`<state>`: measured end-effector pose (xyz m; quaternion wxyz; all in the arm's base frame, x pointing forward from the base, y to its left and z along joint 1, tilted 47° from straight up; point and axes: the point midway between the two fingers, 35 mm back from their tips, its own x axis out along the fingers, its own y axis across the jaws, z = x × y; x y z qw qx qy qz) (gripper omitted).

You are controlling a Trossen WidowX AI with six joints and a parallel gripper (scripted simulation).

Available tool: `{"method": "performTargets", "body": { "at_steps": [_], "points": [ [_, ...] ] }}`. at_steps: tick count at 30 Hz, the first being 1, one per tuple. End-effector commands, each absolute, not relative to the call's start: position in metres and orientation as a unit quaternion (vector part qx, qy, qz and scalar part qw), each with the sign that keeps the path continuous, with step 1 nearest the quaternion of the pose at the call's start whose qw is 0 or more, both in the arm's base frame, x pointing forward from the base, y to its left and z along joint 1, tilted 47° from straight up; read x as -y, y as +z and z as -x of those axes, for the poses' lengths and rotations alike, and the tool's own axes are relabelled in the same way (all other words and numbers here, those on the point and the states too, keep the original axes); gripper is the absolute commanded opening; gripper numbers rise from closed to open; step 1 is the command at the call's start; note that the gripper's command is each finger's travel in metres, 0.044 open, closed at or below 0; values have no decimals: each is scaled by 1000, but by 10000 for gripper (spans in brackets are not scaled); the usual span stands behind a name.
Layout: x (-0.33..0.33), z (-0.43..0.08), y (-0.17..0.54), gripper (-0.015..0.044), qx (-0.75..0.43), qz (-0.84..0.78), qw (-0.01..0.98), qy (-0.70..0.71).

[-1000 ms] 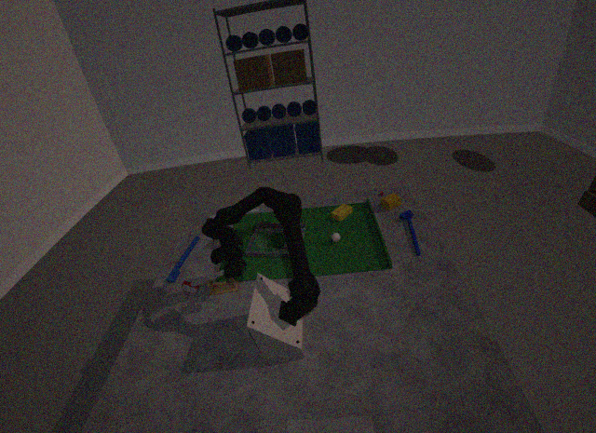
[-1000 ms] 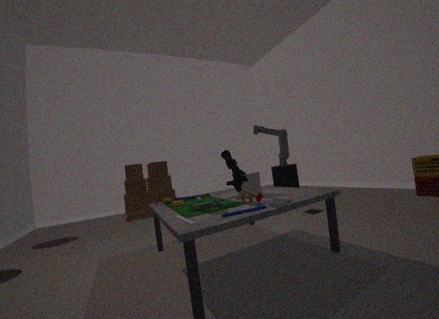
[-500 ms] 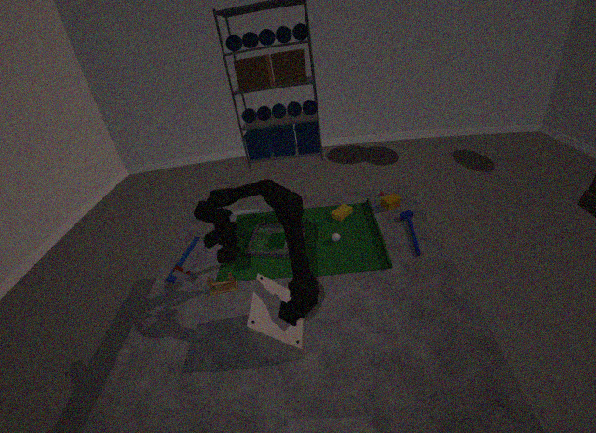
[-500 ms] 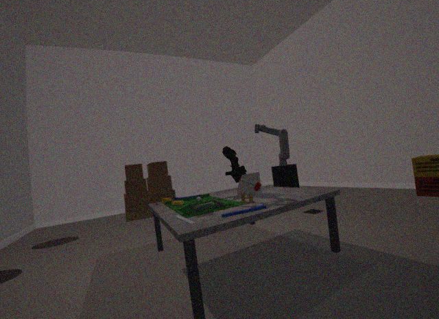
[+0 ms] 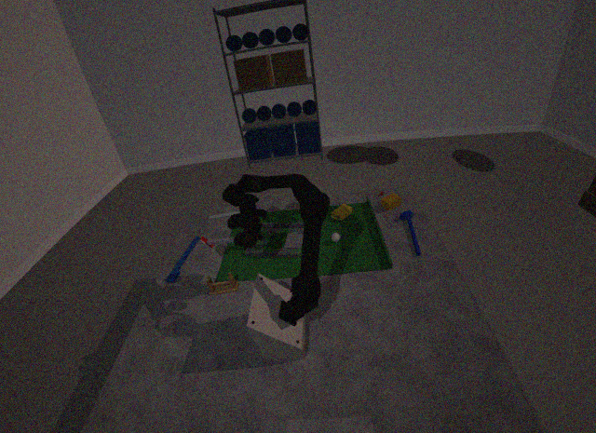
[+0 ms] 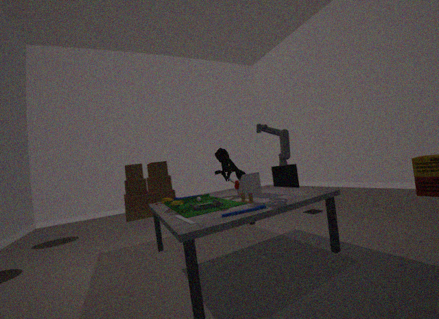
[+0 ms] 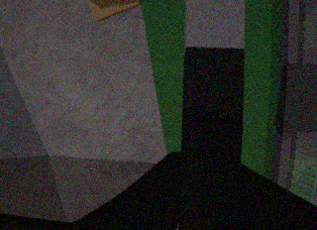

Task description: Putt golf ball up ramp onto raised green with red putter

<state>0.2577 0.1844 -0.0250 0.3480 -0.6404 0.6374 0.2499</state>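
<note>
The red putter is off its wooden stand (image 5: 223,287). Its red head (image 5: 207,241) (image 6: 236,184) is in the air on a pale shaft, and its black grip (image 7: 213,101) fills the middle of the wrist view. My gripper (image 5: 247,238) (image 6: 226,177) (image 7: 196,163) is shut on that grip, above the left part of the green mat (image 5: 356,263) (image 6: 187,212). The white golf ball (image 5: 335,236) (image 6: 199,199) rests on the mat, right of my arm in the top view. Grey-edged structures lie partly behind the arm; I cannot tell ramp from raised green.
A white plate (image 5: 274,320) (image 6: 250,184) stands near the arm's base. A blue bar (image 5: 183,260) (image 6: 243,210) lies left of the mat, a blue hammer-shaped thing (image 5: 413,234) right of it. Yellow blocks (image 5: 342,211) (image 5: 390,201) lie at the far side.
</note>
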Motion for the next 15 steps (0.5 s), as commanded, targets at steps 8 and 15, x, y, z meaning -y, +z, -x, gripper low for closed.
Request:
{"method": "performTargets", "body": {
  "at_steps": [8,15],
  "points": [
    [-140,-281,25,0,-662,586,437,163],
    [-106,-290,58,0,-672,544,493,99]
  ]
}}
